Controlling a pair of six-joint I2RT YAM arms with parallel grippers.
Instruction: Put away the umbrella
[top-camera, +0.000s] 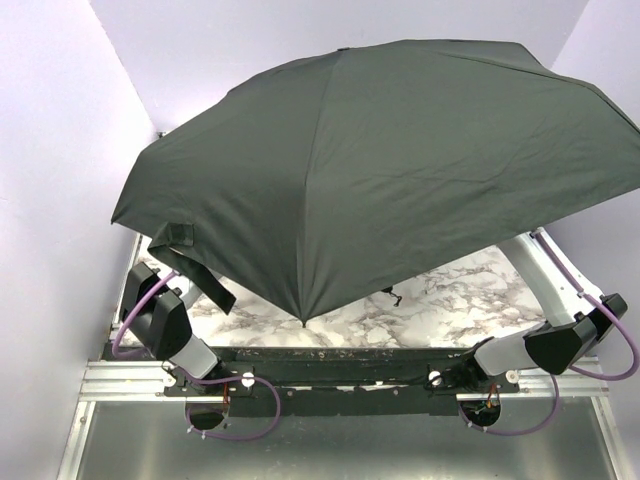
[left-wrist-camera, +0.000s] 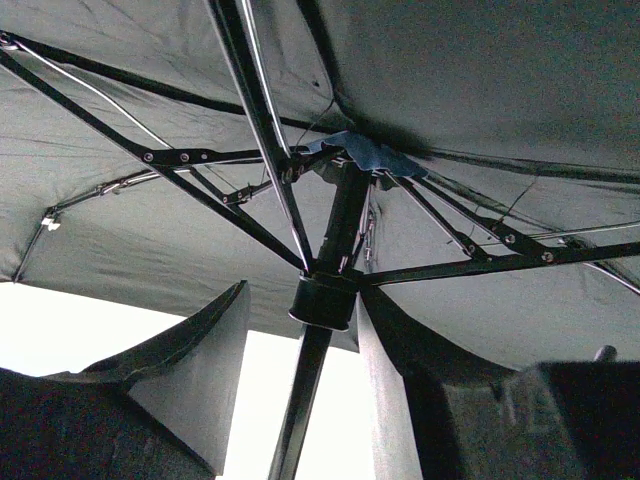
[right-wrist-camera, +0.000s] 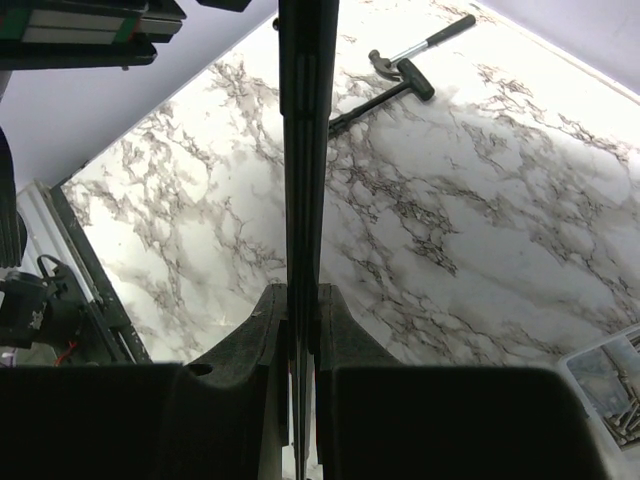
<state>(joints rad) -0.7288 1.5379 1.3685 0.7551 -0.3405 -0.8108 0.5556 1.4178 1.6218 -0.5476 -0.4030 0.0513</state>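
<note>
Covers nearly all of the marble table (top-camera: 455, 290) with the fully open umbrella (top-camera: 380, 160), tilted so the canopy's near edge dips toward the arms and the far edge lifts toward the back wall (top-camera: 250, 35). Comes close to the left wall (top-camera: 60, 130) with one canopy corner and runs off the right side of the top view, near the right wall (top-camera: 610, 50), leaving little free room on either flank. Leaves only a band of marble in sight below the near hem. Hangs a closure strap (top-camera: 195, 265) from the left hem, just above the left arm. Clenches the right gripper (right-wrist-camera: 300, 290) on the umbrella's shaft (right-wrist-camera: 303, 150), fingers (right-wrist-camera: 262, 320) pressed flat on both sides, high above open marble. Brackets the runner (left-wrist-camera: 322, 300) with the left gripper (left-wrist-camera: 300, 292) from under the canopy, jaws apart, bright gap between one finger and the shaft, the other finger right beside the runner, so not closed on anything. Spreads ribs (left-wrist-camera: 200, 190) outward just overhead. Shows a hammer (right-wrist-camera: 400, 68) lying flat on the marble well away from the shaft, and the corner of a clear container (right-wrist-camera: 605, 385) at the frame edge, contents too blurred to read.
</note>
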